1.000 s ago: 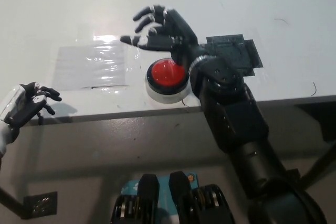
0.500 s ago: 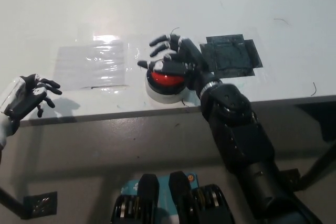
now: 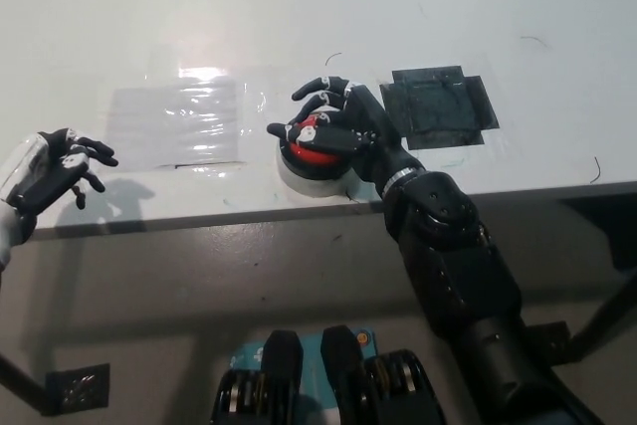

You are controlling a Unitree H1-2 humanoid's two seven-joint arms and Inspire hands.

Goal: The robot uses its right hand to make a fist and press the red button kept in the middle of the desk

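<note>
White desk (image 3: pixel 418 7), red button (image 3: pixel 315 149) near its front edge.
Black right hand (image 3: pixel 338 126) lies on the button, fingers curled into a loose fist; white left hand (image 3: pixel 50 178) rests released at the desk's left edge.

A red button (image 3: pixel 311 149) is seen near the front edge of the white tabletop (image 3: pixel 299 27), roughly at its middle. It is formed by a domed red cap set in a dark ring on a pale round base. Most of the cap is covered by the black right robot hand (image 3: pixel 335 124), whose fingers are curled down over it, so the red dome remains visible only in front of the thumb and between thumb and fingers. Contact between cap and fingers cannot be confirmed
</note>
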